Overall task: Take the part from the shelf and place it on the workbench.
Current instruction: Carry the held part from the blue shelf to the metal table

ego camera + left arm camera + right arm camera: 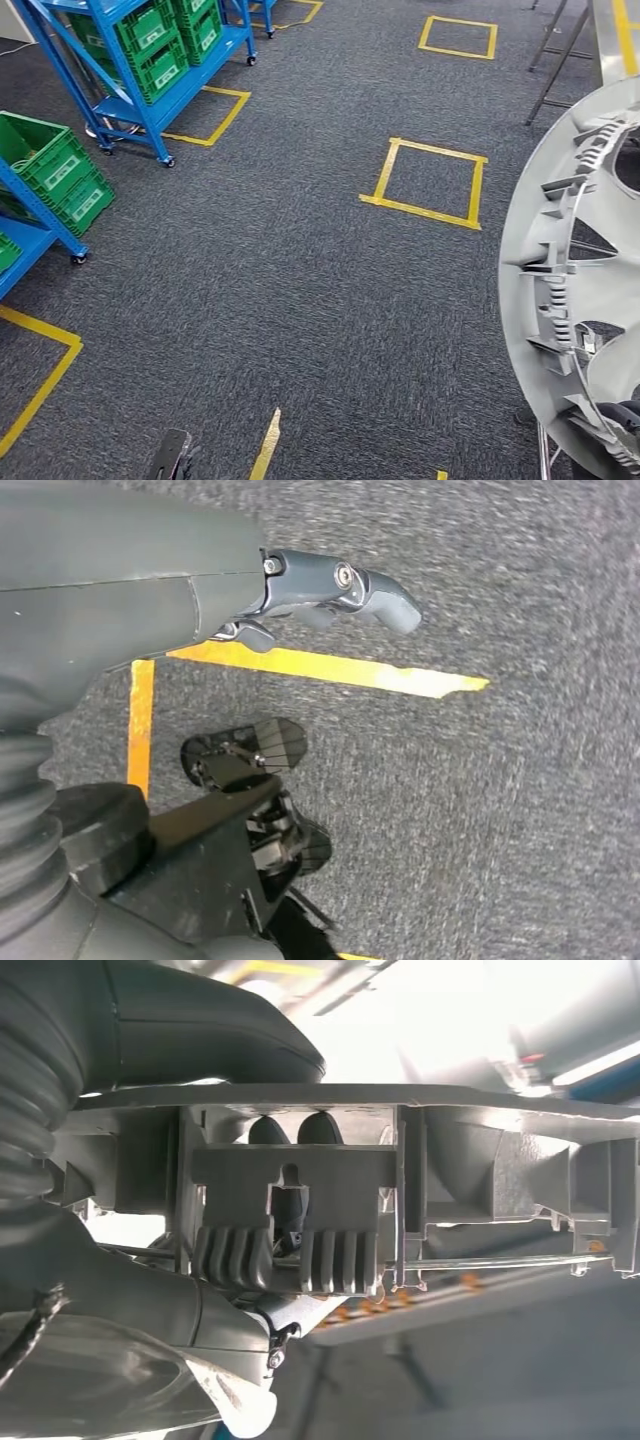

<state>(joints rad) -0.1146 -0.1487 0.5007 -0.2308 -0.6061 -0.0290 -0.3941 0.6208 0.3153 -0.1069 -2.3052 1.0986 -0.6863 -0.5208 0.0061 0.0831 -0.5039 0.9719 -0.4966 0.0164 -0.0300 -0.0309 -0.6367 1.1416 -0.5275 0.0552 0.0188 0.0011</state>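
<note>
Slippage threatens the part (581, 290) at the frame's right edge, gripped by the right hand (287, 1210) alone while the left hand (332, 590) hangs empty, fingers loosely apart.

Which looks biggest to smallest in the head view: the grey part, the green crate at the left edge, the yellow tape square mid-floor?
1. Grey part: largest, though it is held close to the camera, so this is appearance only.
2. Yellow tape square and green crate: look alike in size; I would not rank them.
</note>
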